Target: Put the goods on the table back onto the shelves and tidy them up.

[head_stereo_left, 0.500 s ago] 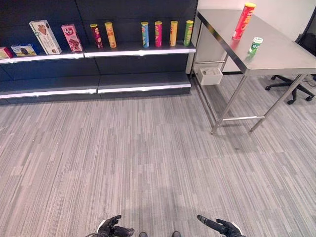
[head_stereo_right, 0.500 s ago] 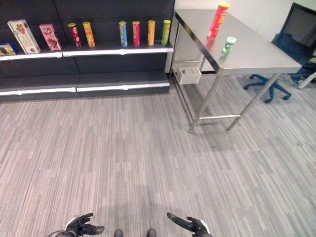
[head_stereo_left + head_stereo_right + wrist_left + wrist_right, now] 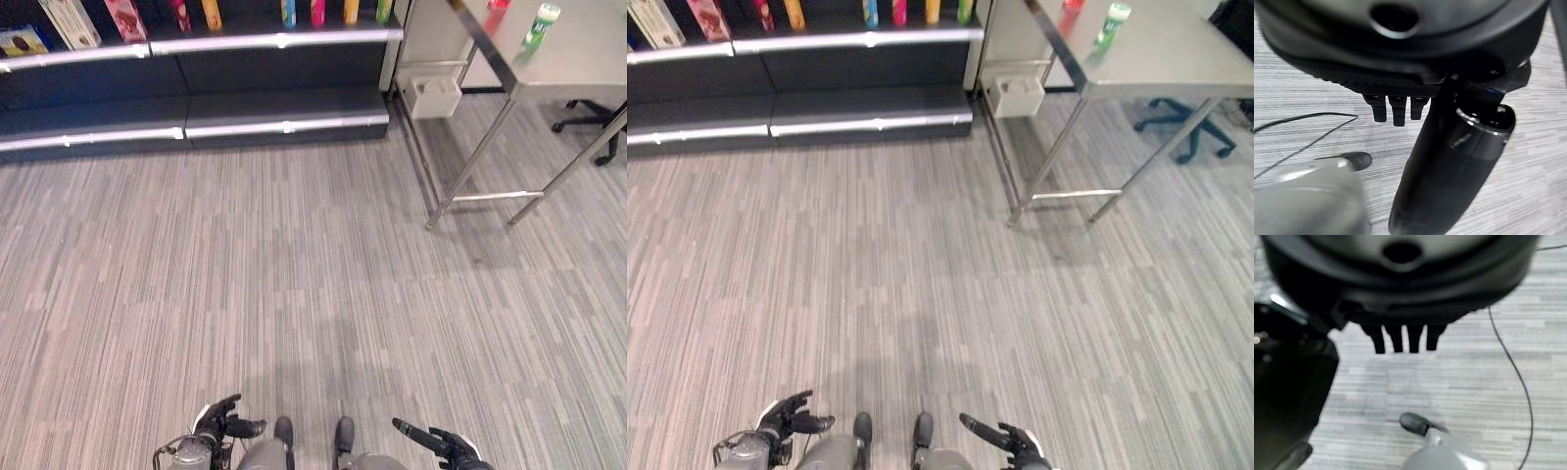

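Left hand (image 3: 221,424) and right hand (image 3: 443,447) hang low, fingers slack and straight, holding nothing. The goods, a green can (image 3: 542,22) and a red tube (image 3: 499,3), stand on the table (image 3: 578,54), far ahead-right of the right hand. Recommended: approach squarely before reaching. Shelves (image 3: 274,41) lie ahead-left.

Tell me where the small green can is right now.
The small green can stands on the steel table at the upper right of the left eye view, just right of the red tube.
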{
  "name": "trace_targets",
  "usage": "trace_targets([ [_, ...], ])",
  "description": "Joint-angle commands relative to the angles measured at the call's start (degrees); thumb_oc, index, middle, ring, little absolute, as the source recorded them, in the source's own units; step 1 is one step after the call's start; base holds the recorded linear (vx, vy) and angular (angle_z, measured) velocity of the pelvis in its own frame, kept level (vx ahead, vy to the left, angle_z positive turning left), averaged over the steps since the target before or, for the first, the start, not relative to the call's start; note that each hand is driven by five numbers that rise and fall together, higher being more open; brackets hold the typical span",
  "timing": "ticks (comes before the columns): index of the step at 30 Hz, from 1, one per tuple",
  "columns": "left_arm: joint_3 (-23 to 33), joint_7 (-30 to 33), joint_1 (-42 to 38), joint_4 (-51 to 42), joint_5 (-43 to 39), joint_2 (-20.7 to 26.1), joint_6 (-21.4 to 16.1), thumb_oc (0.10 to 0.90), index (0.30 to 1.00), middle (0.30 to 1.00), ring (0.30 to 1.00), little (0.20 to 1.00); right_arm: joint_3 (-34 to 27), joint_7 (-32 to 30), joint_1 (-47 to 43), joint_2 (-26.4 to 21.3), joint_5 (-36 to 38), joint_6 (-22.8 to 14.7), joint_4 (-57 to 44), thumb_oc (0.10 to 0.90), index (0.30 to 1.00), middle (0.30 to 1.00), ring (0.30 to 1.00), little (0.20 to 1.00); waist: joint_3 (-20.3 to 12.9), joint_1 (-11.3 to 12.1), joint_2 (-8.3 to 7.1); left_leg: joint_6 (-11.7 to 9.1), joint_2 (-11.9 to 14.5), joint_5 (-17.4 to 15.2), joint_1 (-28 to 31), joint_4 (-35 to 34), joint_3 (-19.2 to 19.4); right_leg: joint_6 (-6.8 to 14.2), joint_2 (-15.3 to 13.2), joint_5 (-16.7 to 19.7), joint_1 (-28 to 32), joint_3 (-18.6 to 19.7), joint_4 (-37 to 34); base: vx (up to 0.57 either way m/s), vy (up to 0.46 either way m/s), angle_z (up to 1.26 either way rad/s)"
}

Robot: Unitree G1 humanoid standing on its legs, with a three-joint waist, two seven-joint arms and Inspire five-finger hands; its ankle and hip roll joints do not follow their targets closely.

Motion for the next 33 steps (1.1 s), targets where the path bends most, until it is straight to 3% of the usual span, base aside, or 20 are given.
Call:
trace_targets([
  [1, -1.1, 1.4, 0.3, -0.2, -1.5, 1.1, -2.0, 0.8, 0.9, 0.9, 0.9, 0.9, 0.4, -0.8, 2.0, -3.5, 1.7, -1.4, -2.0, 0.8, 0.9, 0.9, 0.9, 0.9, -2.7, -0.3, 0.48, 0.7, 2.5, 1.8, -0.7, -3.5, 1.2, 5.9, 0.1, -4.5, 3.2, -0.3, 1.3, 0.26, -0.041, 0.06],
  [3, -0.5, 1.3, 0.9, 0.2, -1.7, 0.6, -1.7, 0.8, 0.9, 0.9, 0.9, 0.9, 0.6, -0.6, 1.7, -3.5, 1.2, -1.1, -1.4, 0.8, 0.9, 0.9, 0.9, 0.9, -3.8, 0.9, 0.34, 1.1, 1.7, 1.5, -1.4, -11.2, 1.6, 6.9, 0.3, -4.8, 4.6, 0.1, 0.0, 0.27, 0.06, 0.09],
  [6, -1.3, 1.3, 0.5, 1.9, -0.3, 0.3, -1.8, 0.8, 0.9, 0.9, 0.9, 0.9, 1.3, -1.2, 0.7, -3.6, 0.5, -1.2, -0.6, 0.8, 0.9, 0.9, 0.9, 0.9, -4.6, 2.6, 1.49, -0.7, 3.3, 9.9, -3.2, -27.9, 2.9, 7.9, 1.5, -6.5, 8.2, 0.9, -1.9, 0.31, 0.082, -0.14],
  [8, -1.8, 1.3, 0.0, 3.0, 1.5, 0.3, -1.6, 0.8, 0.9, 0.9, 0.9, 0.9, 1.3, -1.4, 0.0, -3.8, 0.5, -1.2, 0.1, 0.8, 0.9, 0.9, 0.9, 0.9, -4.5, 3.2, 1.57, -1.1, 4.1, 11.5, -5.1, -31.8, 4.6, 8.2, 1.6, -7.5, 9.6, 1.4, -1.9, 0.18, 0.048, -0.21],
  [11, -1.8, 1.3, 0.0, 3.0, 1.5, 0.3, -1.6, 0.8, 0.9, 0.9, 0.9, 0.9, 1.3, -1.4, 0.0, -3.8, 0.5, -1.2, 0.1, 0.8, 0.9, 0.9, 0.9, 0.9, -4.4, 3.2, 1.55, -1.1, 4.1, 11.5, -5.0, -31.9, 4.6, 8.2, 1.6, -7.5, 9.6, 1.4, -1.9, 0.28, 0.118, -0.16],
  [12, -0.8, 0.8, 1.9, 7.5, 4.9, 0.4, -1.5, 0.8, 0.9, 0.9, 0.9, 0.9, 1.7, -0.7, -0.9, -2.7, -0.7, -1.1, 0.7, 0.8, 0.9, 0.9, 0.9, 0.9, -8.3, 4.9, 2.23, -1.1, 4.3, 14.6, -2.7, -34.2, 4.6, 9.0, 1.1, -10.1, 14.1, 6.1, -1.9, 0.71, 0.322, -0.57],
  [13, -0.8, 0.8, 1.9, 7.5, 4.9, 0.4, -1.5, 0.8, 0.9, 0.9, 0.9, 0.9, 1.7, -0.7, -0.8, -2.7, -0.7, -1.1, 0.7, 0.8, 0.9, 0.9, 0.9, 0.9, -8.3, 5.0, 2.14, -1.1, 4.2, 14.5, -2.6, -34.3, 4.7, 9.0, 1.0, -10.2, 14.1, 6.2, -1.9, 1.04, 0.497, -0.76],
  [15, 0.6, 0.6, 3.2, 9.2, 5.5, 1.0, -1.5, 0.8, 0.9, 0.9, 0.9, 0.9, 1.8, 0.3, -0.6, -1.9, -1.3, -1.0, 0.4, 0.8, 0.9, 0.9, 0.9, 0.9, -10.5, 6.1, 0.55, 0.4, 2.8, 13.3, 0.2, -33.7, 5.3, 10.7, -2.3, -10.2, 14.4, 7.6, 1.7, 0.62, 0.355, -1.58],
  [16, 0.8, 0.2, 3.2, 9.5, 5.8, 1.8, -1.3, 0.8, 0.9, 0.9, 0.9, 0.9, 1.2, 1.2, -0.9, -1.8, -0.6, -1.0, 0.4, 0.8, 0.9, 0.9, 0.9, 0.9, -10.6, 6.5, -0.53, 2.8, 0.5, 9.8, 2.9, -32.5, 6.6, 13.6, -5.0, -6.8, 10.5, 8.0, 13.2, 0.44, 0.3, -1.43],
  [17, 0.8, 0.2, 3.2, 9.5, 5.8, 1.8, -1.3, 0.8, 0.9, 0.9, 0.9, 0.9, 1.2, 1.2, -0.9, -1.8, -0.6, -1.0, 0.4, 0.8, 0.9, 0.9, 0.9, 0.9, -10.7, 6.6, -0.39, 2.8, 0.7, 9.9, 2.8, -32.5, 6.6, 13.5, -4.9, -6.6, 10.4, 8.1, 13.1, 0.38, 0.314, -0.56],
  [19, 0.7, 0.3, 2.6, 8.5, 5.8, 2.3, -1.3, 0.8, 0.9, 0.9, 0.9, 0.9, 0.0, 1.1, -1.2, -2.1, 0.2, -1.2, 0.3, 0.8, 0.9, 0.9, 0.9, 0.9, -9.2, 5.6, -0.38, 4.8, -1.3, 7.0, 5.3, -31.6, 7.2, 15.6, -6.6, 1.8, 5.1, 8.0, 25.7, 0.15, 0.215, -0.06],
  [21, 0.1, 0.8, 1.8, 6.8, 5.3, 2.8, -1.2, 0.8, 0.9, 0.9, 0.9, 0.9, -0.5, 0.7, -1.5, -2.2, 0.5, -1.1, -1.0, 0.8, 0.9, 0.9, 0.9, 0.9, -7.4, 4.2, 1.2, 6.3, -1.4, 5.6, 8.9, -32.6, 7.7, 15.5, -7.7, 7.7, -0.9, 5.8, 36.8, 0.15, 0.257, 0.15],
  [23, -0.3, 1.0, 1.2, 5.2, 5.1, 3.3, -1.3, 0.8, 0.9, 0.9, 0.9, 0.9, -1.0, 0.2, -1.3, -1.8, 0.7, -1.1, -1.7, 0.8, 0.9, 0.9, 0.9, 0.9, -6.7, 3.4, 3.26, 6.7, -0.4, 4.2, 12.0, -34.2, 8.2, 15.1, -10.2, 7.6, -6.3, 1.5, 41.9, 0.17, 0.189, 0.13],
  [24, -0.3, 1.0, 1.2, 5.1, 5.1, 3.3, -1.3, 0.8, 0.9, 0.9, 0.9, 0.9, -1.0, 0.2, -1.3, -1.8, 0.7, -1.1, -1.7, 0.8, 0.9, 0.9, 0.9, 0.9, -6.6, 3.2, 3.02, 6.7, -0.7, 4.2, 12.0, -34.1, 8.0, 15.1, -10.5, 7.2, -6.3, 1.4, 42.3, 0.3, 0.093, -0.07],
  [25, -0.6, 1.1, 0.1, 3.4, 4.4, 3.7, -1.6, 0.8, 0.9, 0.9, 0.9, 0.9, -1.1, 0.0, -0.9, -1.7, 0.8, -1.2, -2.1, 0.8, 0.9, 0.9, 0.9, 0.9, -5.6, 1.9, 3.41, 6.1, -0.8, 2.4, 14.5, -34.3, 8.2, 14.5, -14.1, 4.8, -7.9, -4.7, 36.0, 0.31, 0.011, 0.06],
  [26, -0.8, 1.2, -0.2, 2.6, 4.2, 3.9, -1.7, 0.8, 0.9, 0.9, 0.9, 0.9, -1.1, -0.1, -1.0, -1.9, 0.6, -1.1, -2.5, 0.8, 0.9, 0.9, 0.9, 0.9, -5.3, 1.7, 3.6, 5.6, -0.5, 1.5, 15.4, -34.3, 8.5, 14.3, -15.1, 3.4, -8.4, -7.0, 31.6, 0.51, -0.091, 0.08],
  [27, -1.3, 1.5, -1.0, 2.0, 4.2, 4.1, -2.0, 0.8, 0.9, 0.9, 0.9, 0.9, -1.3, -0.3, -1.3, -2.1, 0.6, -0.8, -2.6, 0.8, 0.9, 0.9, 0.9, 0.9, -4.8, 1.1, 3.26, 4.5, -0.2, -0.2, 17.0, -34.3, 8.4, 14.5, -15.7, 3.2, -9.5, -9.9, 19.1, 0.41, -0.185, 0.14],
  [29, -1.2, 1.7, -2.0, 2.3, 4.5, 4.1, -2.2, 0.8, 0.9, 0.9, 0.9, 0.9, -1.8, -0.6, -1.2, -2.2, 1.0, -0.7, -2.6, 0.8, 0.9, 0.9, 0.9, 0.9, -4.3, 0.0, 2.66, 3.2, -0.4, -2.1, 19.5, -34.3, 7.7, 16.2, -14.2, 6.5, -10.5, -9.2, 6.2, 0.47, -0.226, -0.16],
  [30, -0.6, 1.7, -2.2, 2.8, 5.1, 4.0, -2.4, 0.8, 0.9, 0.9, 0.9, 0.9, -2.0, -0.5, -0.8, -2.0, 0.5, -0.5, -2.0, 0.8, 0.9, 0.9, 0.9, 0.9, -4.2, -0.7, 2.28, 2.0, 0.0, -4.1, 22.3, -34.3, 7.6, 18.3, -14.0, 10.2, -12.7, -9.3, -1.1, 0.5, -0.217, 0.02],
  [33, -0.1, 1.6, -1.5, 3.2, 5.4, 3.8, -2.6, 0.8, 0.9, 0.9, 0.9, 0.9, -1.7, 0.2, 0.1, -2.2, -0.6, -0.2, -1.6, 0.8, 0.9, 0.9, 0.9, 0.9, -4.6, -1.2, 1.33, 1.3, -0.1, -5.8, 24.8, -34.3, 7.0, 18.9, -14.7, 11.8, -13.6, -9.3, -1.9, 0.4, -0.183, 0.4],
])
